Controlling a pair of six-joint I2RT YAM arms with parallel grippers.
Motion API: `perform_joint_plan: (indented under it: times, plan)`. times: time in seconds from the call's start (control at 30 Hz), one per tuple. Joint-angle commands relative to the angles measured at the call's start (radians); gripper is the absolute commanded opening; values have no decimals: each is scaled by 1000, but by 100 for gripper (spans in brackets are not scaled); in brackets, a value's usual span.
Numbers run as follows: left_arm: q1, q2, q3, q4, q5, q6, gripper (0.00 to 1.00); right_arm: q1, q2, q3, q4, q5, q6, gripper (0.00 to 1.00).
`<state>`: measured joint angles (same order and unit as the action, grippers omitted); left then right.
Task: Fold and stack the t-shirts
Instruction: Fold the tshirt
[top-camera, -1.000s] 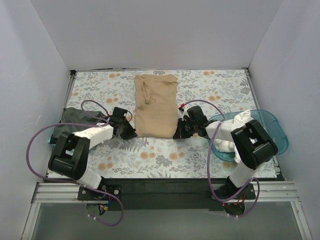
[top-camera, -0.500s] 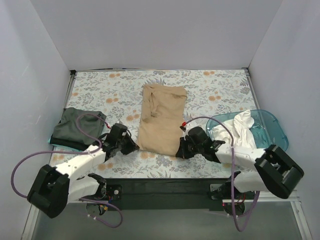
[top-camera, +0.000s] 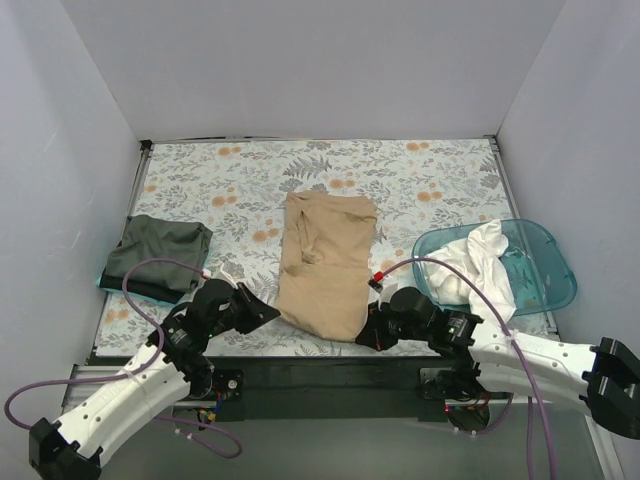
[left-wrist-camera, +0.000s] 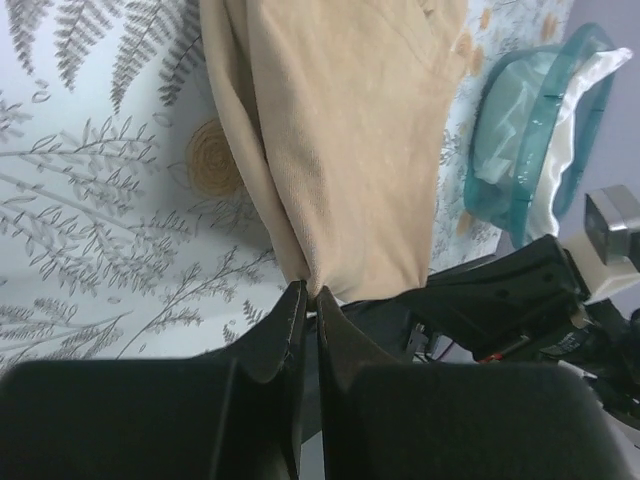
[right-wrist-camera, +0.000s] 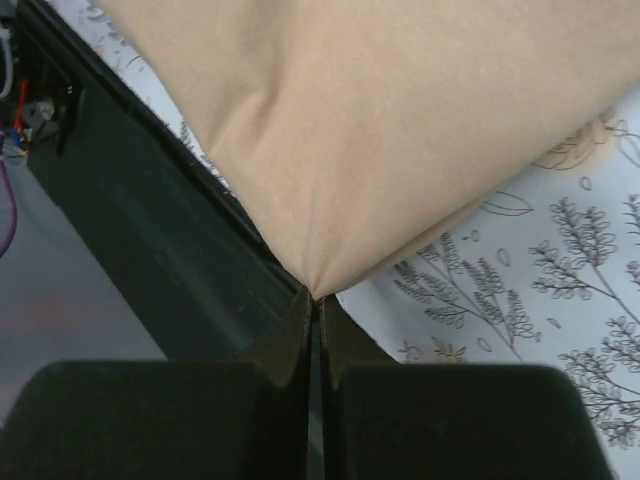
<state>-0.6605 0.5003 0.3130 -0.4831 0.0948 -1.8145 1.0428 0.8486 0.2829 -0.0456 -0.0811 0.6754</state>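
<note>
A tan t-shirt (top-camera: 326, 258) lies folded lengthwise in the middle of the floral table cover, its near end at the table's front edge. My left gripper (top-camera: 268, 312) is shut on its near left corner (left-wrist-camera: 305, 280). My right gripper (top-camera: 363, 338) is shut on its near right corner (right-wrist-camera: 315, 285). Both corners are pulled taut toward me. A dark grey-green t-shirt (top-camera: 155, 255) lies folded at the left. White t-shirts (top-camera: 470, 268) sit heaped in the teal tub (top-camera: 545, 262) on the right, which also shows in the left wrist view (left-wrist-camera: 530, 150).
White walls close in the table on three sides. The black front rail (top-camera: 320, 375) runs just below both grippers. Purple cables (top-camera: 160, 270) loop from each arm over the table's front corners.
Both grippers have moved toward the front edge, dragging the tan t-shirt's near end with them. The shirt's far end has slid nearer too, leaving the back of the table.
</note>
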Motion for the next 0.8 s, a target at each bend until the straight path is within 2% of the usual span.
perform_joint_plan:
  times: [0.0, 0.17, 0.37, 0.57, 0.77]
  plan:
    - [-5, -22, 87, -141, 8, -2, 0, 43, -42, 76, -68, 24, 27, 1]
    - [-7, -10, 173, -175, -122, 15, 0, 42, -75, 212, -175, 197, -39, 1]
    - [-5, 148, 291, -65, -196, 63, 0, 17, -46, 352, -247, 363, -145, 1]
    - [-5, 288, 374, 86, -306, 80, 0, -137, 61, 501, -252, 296, -272, 1]
    - [2, 472, 514, 28, -493, 53, 0, -302, 156, 591, -235, 160, -338, 1]
